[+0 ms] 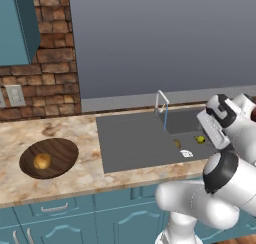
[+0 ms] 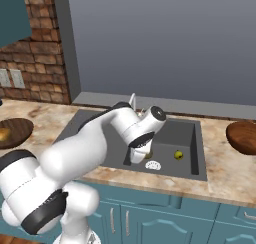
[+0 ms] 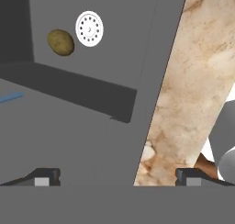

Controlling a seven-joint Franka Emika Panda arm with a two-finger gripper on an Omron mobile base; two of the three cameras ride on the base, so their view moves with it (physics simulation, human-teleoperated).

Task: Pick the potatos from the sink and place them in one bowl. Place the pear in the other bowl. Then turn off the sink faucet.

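The bench (image 1: 75,180), a marbled beige slab over teal cupboards, carries everything, and the sink (image 1: 135,143) is cut into it below the grey window wall, with a flat panel on one side and a deeper well on the other. The white arm (image 2: 90,143) reaches from the base over the sink's near edge, apparently because the remaining work lies down in the well. The dark brown bowl (image 1: 62,150) sits on the bench well to the left of the sink and already holds a golden-orange potato (image 1: 42,161), so that part looks half done. The reddish bowl (image 2: 242,135) waits on the bench right of the sink, apparently for the pear. The faucet (image 1: 161,100) arches over the back rim, a thin blue stream (image 1: 165,120) falling from it, so the water is on. In the well lie an olive-green potato (image 3: 60,42) beside the white drain (image 3: 89,29), and a yellow-green pear (image 2: 178,154) a little apart. The gripper (image 3: 117,177) hangs above the sink's edge with its jaws spread wide and nothing between them, probably ready to descend on the potato.
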